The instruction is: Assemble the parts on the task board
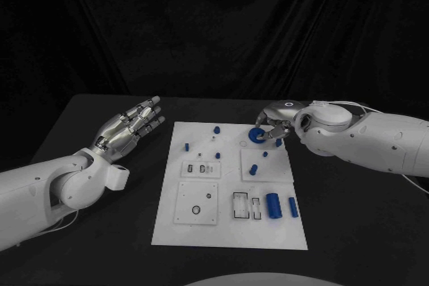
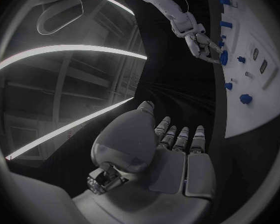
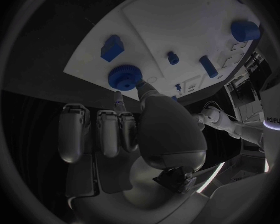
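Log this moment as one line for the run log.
right hand: pinches round blue toothed gear | left hand: open, beside white task board

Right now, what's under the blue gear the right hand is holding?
The blue gear is pinched by the right hand at the white task board's far end. The board surface directly beneath is covered by gear and fingers.

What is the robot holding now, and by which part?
The right robot hand pinches the blue gear by its toothed rim, at the task board's far edge. The left robot hand holds nothing.
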Controlling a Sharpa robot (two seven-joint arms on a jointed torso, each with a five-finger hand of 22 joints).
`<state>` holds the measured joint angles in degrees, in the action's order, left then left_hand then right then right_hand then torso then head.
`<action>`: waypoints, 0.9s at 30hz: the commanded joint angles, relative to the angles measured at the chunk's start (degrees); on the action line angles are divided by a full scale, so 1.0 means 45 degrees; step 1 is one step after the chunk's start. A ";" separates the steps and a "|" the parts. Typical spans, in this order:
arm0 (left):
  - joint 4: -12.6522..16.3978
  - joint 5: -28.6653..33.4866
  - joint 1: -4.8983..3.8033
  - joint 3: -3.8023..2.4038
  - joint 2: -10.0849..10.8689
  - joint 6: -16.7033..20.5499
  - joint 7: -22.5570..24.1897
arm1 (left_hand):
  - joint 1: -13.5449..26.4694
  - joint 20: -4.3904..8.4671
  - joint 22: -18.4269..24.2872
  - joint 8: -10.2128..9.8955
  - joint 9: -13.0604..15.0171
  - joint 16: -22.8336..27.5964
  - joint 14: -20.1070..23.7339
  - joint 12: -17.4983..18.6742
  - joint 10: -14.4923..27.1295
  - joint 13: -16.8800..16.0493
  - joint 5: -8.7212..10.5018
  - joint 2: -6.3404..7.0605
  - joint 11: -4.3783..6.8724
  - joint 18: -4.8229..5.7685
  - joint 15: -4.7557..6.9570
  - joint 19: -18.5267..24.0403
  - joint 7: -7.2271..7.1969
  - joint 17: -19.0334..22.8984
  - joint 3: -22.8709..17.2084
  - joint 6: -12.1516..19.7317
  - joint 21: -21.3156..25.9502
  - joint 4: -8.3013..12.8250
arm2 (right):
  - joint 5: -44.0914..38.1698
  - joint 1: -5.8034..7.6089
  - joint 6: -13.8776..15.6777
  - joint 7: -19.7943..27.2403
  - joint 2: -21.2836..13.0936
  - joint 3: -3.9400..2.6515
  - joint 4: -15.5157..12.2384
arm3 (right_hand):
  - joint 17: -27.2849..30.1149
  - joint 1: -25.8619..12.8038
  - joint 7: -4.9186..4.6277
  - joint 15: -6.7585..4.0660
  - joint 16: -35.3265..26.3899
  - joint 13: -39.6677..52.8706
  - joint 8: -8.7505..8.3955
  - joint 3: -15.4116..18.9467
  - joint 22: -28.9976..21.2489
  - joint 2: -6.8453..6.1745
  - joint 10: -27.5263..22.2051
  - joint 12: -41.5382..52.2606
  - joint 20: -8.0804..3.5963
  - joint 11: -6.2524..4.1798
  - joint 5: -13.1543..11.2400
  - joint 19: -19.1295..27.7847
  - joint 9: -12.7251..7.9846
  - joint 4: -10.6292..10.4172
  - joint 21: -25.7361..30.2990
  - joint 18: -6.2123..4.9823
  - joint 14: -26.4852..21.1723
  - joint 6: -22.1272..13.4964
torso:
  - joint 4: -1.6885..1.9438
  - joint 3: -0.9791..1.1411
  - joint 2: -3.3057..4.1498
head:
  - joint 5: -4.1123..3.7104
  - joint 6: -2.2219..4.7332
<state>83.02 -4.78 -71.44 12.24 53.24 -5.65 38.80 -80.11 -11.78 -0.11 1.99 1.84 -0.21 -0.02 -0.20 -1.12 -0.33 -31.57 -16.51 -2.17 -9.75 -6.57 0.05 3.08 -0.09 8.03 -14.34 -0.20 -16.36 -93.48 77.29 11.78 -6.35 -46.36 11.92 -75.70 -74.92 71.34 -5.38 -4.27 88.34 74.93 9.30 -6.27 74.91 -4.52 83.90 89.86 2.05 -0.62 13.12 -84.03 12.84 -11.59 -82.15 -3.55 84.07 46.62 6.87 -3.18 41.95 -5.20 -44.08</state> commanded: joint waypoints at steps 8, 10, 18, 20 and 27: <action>0.0025 0.0000 0.0023 -0.0011 -0.0013 -0.0245 0.0393 | -0.0161 -0.0105 0.0010 0.0076 0.0025 0.0047 0.0004 -0.0035 0.0062 0.0004 -0.0083 -0.0001 -0.0065 0.0043 -0.0066 -0.0028 0.0065 0.0021 -0.0093 -0.0055 0.0027 0.0018 | -0.0012 -0.0184 -0.0740 -0.0633 0.0127 -0.0005 0.0227 | -0.2728 0.0335 -0.0061 0.0154 -0.0003 0.3349 0.0485 -0.0119 0.1899 0.0007 0.1355 0.0031 0.0149 0.0172 0.1089 -0.0099 0.0399 0.0412 0.0126 0.0208 0.1169 -0.0486 | 0.0000 -0.0004 -0.0003 | 0.0050 0.0016; 0.0026 0.0000 0.0024 -0.0011 -0.0007 -0.0259 0.0379 | -0.0163 -0.0113 0.0010 0.0089 0.0033 0.0047 0.0004 -0.0036 0.0060 0.0003 -0.0082 -0.0001 -0.0061 0.0050 -0.0079 -0.0028 0.0097 0.0021 -0.0106 -0.0110 0.0027 0.0016 | -0.0012 -0.0203 -0.0780 -0.0632 0.0141 -0.0005 0.0264 | -0.2717 0.0369 -0.0066 0.0165 -0.0011 0.3349 0.0625 -0.0150 0.1894 0.0014 0.1355 0.0031 0.0158 0.0177 0.1331 -0.0086 0.0500 0.0485 0.0149 0.0202 0.1166 -0.0530 | 0.0004 -0.0002 -0.0001 | 0.0050 0.0011; 0.0008 0.0000 0.0028 -0.0011 -0.0021 -0.0321 0.0334 | -0.0165 -0.0119 0.0011 0.0103 0.0041 0.0047 0.0004 -0.0035 0.0063 0.0004 -0.0085 0.0000 -0.0060 0.0055 -0.0088 -0.0027 0.0121 0.0021 -0.0116 -0.0164 0.0028 0.0015 | -0.0012 -0.0242 -0.0705 -0.0455 0.0152 -0.0005 0.0274 | -0.2711 0.0690 0.0002 0.0113 -0.0024 0.3349 0.2150 -0.0592 0.1933 -0.0047 0.1355 0.0031 0.0117 0.0114 0.3920 -0.0078 0.1538 0.1084 0.0199 0.0193 0.1163 -0.0528 | 0.0011 0.0009 0.0005 | 0.0027 0.0011; 0.0001 0.0000 0.0029 -0.0011 -0.0029 -0.0338 0.0326 | -0.0165 -0.0119 0.0011 0.0103 0.0041 0.0047 0.0004 -0.0035 0.0063 0.0004 -0.0085 0.0000 -0.0060 0.0055 -0.0088 -0.0027 0.0121 0.0021 -0.0116 -0.0164 0.0028 0.0015 | -0.0012 -0.0245 -0.0629 -0.0397 0.0144 -0.0005 0.0238 | -0.2725 0.0683 0.0015 0.0104 -0.0018 0.3349 0.2634 -0.0677 0.1941 -0.0034 0.1355 0.0031 0.0101 0.0097 0.4100 -0.0076 0.1909 0.1194 0.0217 0.0190 0.1166 -0.0650 | 0.0010 0.0011 0.0005 | 0.0020 0.0005; -0.0004 0.0000 0.0034 -0.0011 -0.0022 -0.0368 0.0310 | -0.0167 -0.0122 0.0010 0.0108 0.0044 0.0047 0.0004 -0.0036 0.0062 0.0004 -0.0087 -0.0002 -0.0062 0.0058 -0.0093 -0.0028 0.0131 0.0021 -0.0124 -0.0181 0.0026 0.0016 | -0.0012 -0.0234 -0.0012 -0.0122 0.0035 -0.0007 -0.0068 | -0.2739 0.0662 0.0172 0.0020 -0.0018 0.3349 0.4865 -0.1098 0.2045 0.0032 0.1355 0.0031 0.0024 -0.0015 0.4753 -0.0137 0.3603 0.1576 0.0190 0.0208 0.1170 -0.0929 | -0.0016 0.0002 0.0005 | 0.0032 0.0010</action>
<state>82.92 -4.78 -71.38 12.24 53.19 -6.44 38.80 -80.11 -11.99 -0.11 2.21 1.97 -0.21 -0.02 -0.20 -1.12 -0.33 -31.57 -16.51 -2.17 -9.75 -6.57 -0.17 3.59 -0.06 7.87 -14.85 -0.20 -16.19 -93.27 76.66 10.83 -7.18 -46.02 11.69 -75.74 -74.91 74.04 -4.81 -3.83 88.34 74.91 23.58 -11.09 74.95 -4.84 83.92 89.86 2.46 -0.25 34.38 -84.03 19.92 -4.38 -81.53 -3.56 84.09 42.06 6.87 -3.15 41.97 -5.08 -44.05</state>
